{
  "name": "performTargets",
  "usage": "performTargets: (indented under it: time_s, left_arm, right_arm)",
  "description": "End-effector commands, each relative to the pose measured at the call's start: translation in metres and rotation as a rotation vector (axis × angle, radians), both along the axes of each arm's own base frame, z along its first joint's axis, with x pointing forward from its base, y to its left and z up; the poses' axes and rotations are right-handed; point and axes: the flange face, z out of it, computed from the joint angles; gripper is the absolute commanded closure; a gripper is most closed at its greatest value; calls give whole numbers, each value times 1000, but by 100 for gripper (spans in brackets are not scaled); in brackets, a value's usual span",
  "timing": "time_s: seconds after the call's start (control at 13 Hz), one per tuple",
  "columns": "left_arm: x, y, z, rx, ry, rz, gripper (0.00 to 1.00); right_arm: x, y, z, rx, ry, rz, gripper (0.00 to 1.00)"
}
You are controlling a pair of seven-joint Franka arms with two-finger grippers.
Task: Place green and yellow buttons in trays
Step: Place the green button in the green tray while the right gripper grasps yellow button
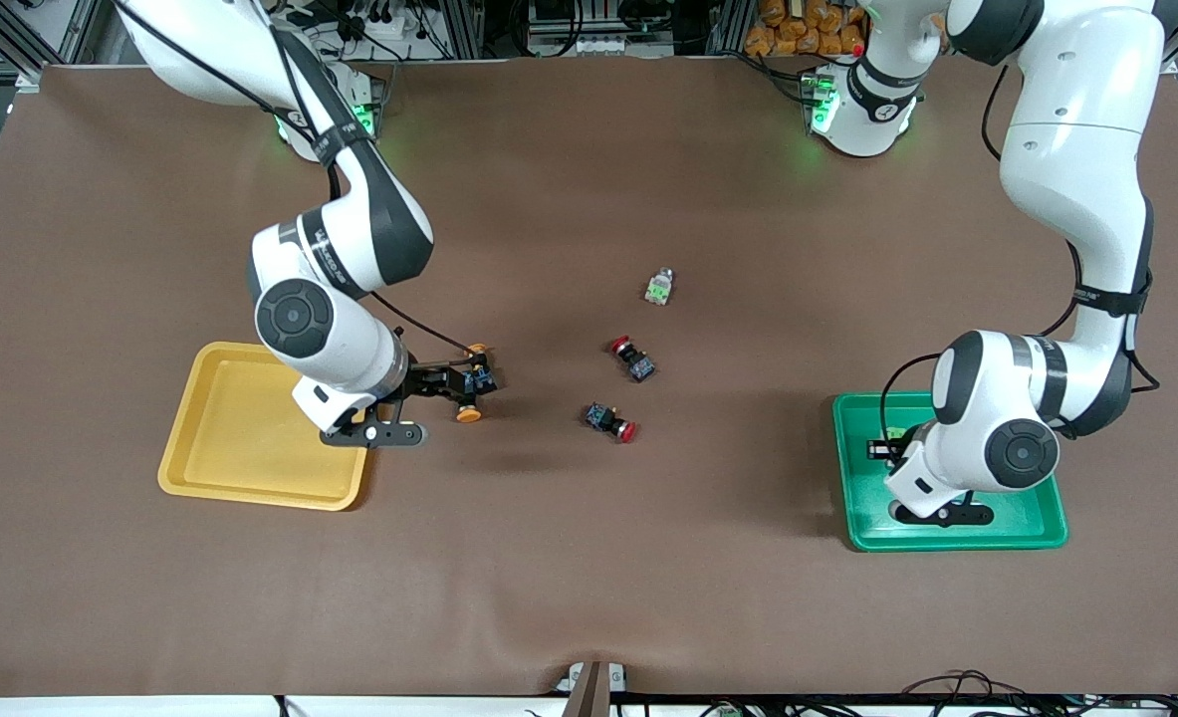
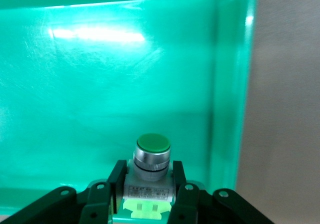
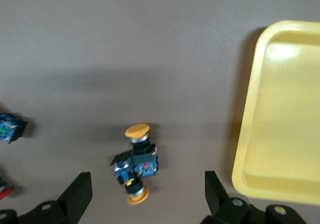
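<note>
green button (image 2: 152, 156) in left jaws over green tray (image 2: 100, 83)

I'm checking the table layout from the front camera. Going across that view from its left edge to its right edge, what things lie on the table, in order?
yellow tray → two yellow buttons → lower red button → upper red button → green button on the table → green tray

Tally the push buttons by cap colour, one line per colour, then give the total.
Yellow-capped: 2 — first yellow button, second yellow button
Red-capped: 2 — first red button, second red button
Green-capped: 2 — loose green button, green button held by left gripper
Total: 6
</note>
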Motion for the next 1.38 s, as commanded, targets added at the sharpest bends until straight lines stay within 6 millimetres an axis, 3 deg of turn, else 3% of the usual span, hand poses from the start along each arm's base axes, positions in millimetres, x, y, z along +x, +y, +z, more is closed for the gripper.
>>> performTargets:
  time_s: [0.0, 0.15, 0.31, 0.54, 0.62, 0.85, 1.15, 1.31]
  left_arm:
    - [-1, 4, -17, 12, 21, -28, 100]
    - [-1, 4, -21, 13, 26, -31, 100]
    - [-3, 4, -28, 13, 35, -31, 98]
    - [-1, 5, -29, 7, 16, -32, 34]
    - [0, 5, -29, 8, 14, -34, 9]
    - [1, 4, -24, 7, 7, -37, 5]
    - [4, -1, -4, 1, -18, -57, 0]
    - [4, -8, 8, -12, -23, -58, 0]
  right_arm:
    - [-15, -9, -36, 4, -5, 19, 0]
    - [-21, -7, -39, -2, 10, 15, 0]
    - [-39, 8, -50, -7, 28, 27, 0]
    - [-56, 37, -56, -18, 30, -7, 0]
    - [-56, 37, -62, -14, 18, -9, 0]
    - [-60, 41, -95, 1, -30, -6, 0]
    - [-58, 36, -132, 6, -57, -10, 0]
    - [-54, 29, -136, 8, -63, -21, 0]
